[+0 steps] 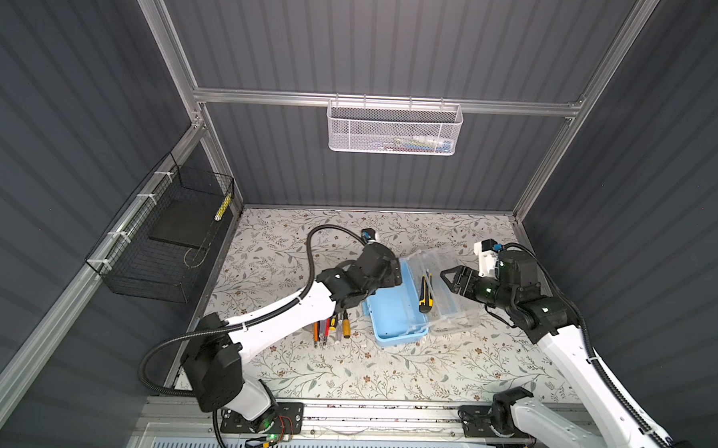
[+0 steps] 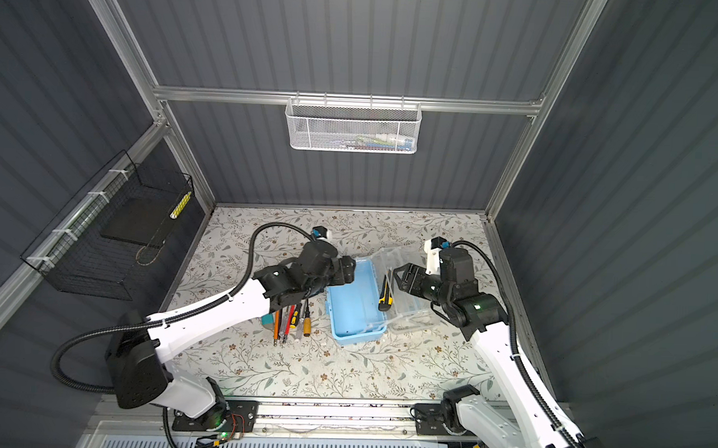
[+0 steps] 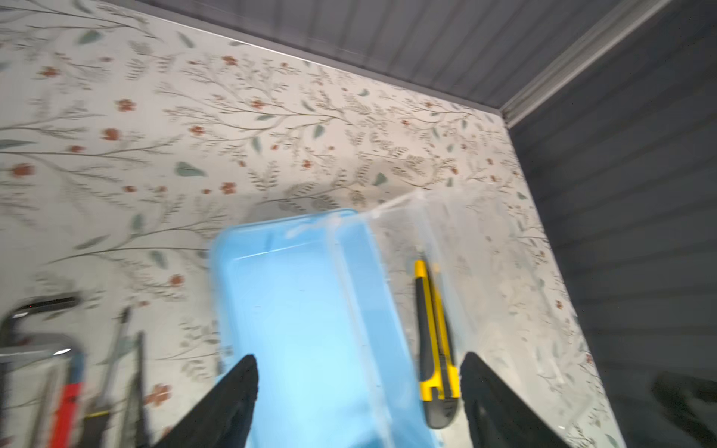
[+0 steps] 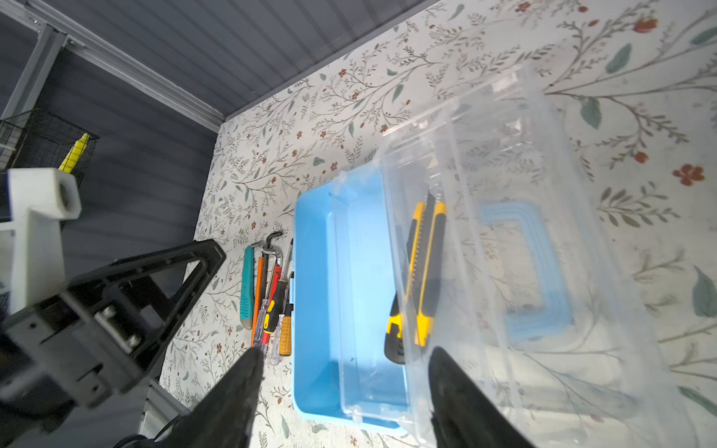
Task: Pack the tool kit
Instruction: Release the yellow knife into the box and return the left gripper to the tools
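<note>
The tool kit's light-blue box (image 1: 390,318) lies open on the floral table, and its clear lid (image 1: 454,291) with the blue handle (image 4: 531,267) is folded out to the right. A yellow-black utility knife (image 1: 425,293) rests on the clear part, along the seam next to the blue base. Screwdrivers (image 1: 332,323), a hex key (image 4: 272,237) and a teal tool (image 4: 246,287) lie in a bunch left of the box. My left gripper (image 3: 357,357) hovers open over the box's far left end, holding nothing. My right gripper (image 1: 449,280) hangs open above the lid, just right of the knife.
A white mesh basket (image 1: 394,129) hangs on the back wall's rail. On the left wall is a black wire basket (image 1: 161,241) with a yellow item in it. Grey walls close the table at the back and on both sides.
</note>
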`<state>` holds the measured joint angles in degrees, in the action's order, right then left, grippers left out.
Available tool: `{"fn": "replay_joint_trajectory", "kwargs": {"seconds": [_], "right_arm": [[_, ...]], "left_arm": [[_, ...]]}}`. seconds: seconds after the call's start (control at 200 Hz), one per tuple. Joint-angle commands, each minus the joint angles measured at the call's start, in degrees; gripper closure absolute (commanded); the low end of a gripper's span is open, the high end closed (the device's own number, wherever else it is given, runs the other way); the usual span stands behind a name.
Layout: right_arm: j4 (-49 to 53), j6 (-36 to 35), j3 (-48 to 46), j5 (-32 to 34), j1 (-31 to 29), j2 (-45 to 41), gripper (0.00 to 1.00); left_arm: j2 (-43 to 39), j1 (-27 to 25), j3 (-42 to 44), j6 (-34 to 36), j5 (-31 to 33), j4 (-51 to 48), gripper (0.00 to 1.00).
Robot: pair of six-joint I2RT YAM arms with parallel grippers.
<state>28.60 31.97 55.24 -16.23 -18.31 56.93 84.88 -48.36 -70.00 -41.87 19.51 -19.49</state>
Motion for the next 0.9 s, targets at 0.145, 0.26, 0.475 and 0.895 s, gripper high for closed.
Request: {"fn": "replay_joint_trajectory", "kwargs": {"seconds": [0.145, 0.26, 0.475, 0.895], "right_arm": [[3.5, -2.5, 5.7, 5.0, -7.6, 6.5, 0.29], [1.9, -2.3, 6.3, 5.5, -9.6, 10.2, 0.28], [-0.6, -1.4, 6.6, 4.0, -10.6, 14.2, 0.32], [-1.5, -1.0, 6.3, 4.5, -10.8, 16.3, 0.33]], "left_arm": [[-6.4, 13.4, 13.3, 3.4, 0.8, -14.0, 0.16], [-8.6, 15.9, 19.5, 1.9, 1.1, -13.1, 0.17], [-8.9, 21.2, 25.5, 1.0, -1.6, -9.4, 0.31], [-4.6, 26.8, 29.5, 3.0, -8.1, -3.4, 0.4]]}}
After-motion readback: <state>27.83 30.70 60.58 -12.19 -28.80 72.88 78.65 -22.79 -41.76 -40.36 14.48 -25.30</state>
